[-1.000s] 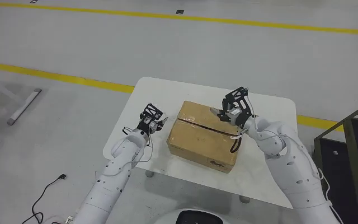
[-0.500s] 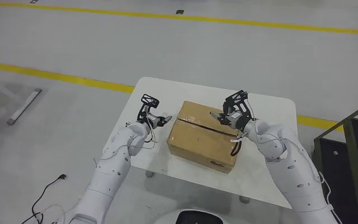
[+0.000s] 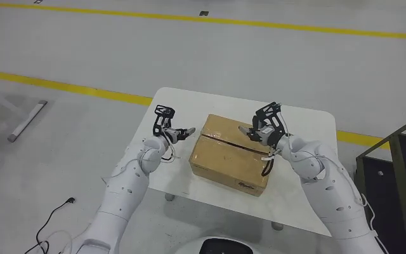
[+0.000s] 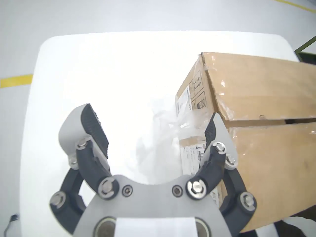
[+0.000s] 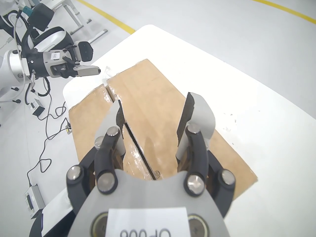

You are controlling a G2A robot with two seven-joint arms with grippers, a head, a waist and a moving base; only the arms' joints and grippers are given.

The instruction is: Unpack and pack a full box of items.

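left gripper (image 4: 151, 120) has turned beside the box (image 3: 231, 155), jaws spread. right gripper (image 5: 154, 109) hovers over its top seam, jaws also spread.

A white table with rounded corners (image 3: 304, 124) stands on a pale grey floor (image 3: 254, 57) marked with yellow lines. On its top sits one brown cardboard box (image 3: 231, 155), flat on its base, turned askew to the table's edges and closer to the robot's side than the far side. Its top flaps are down, a dark seam between them. A scrap of crumpled clear plastic film (image 4: 163, 127) lies on the tabletop against the box's labelled short end
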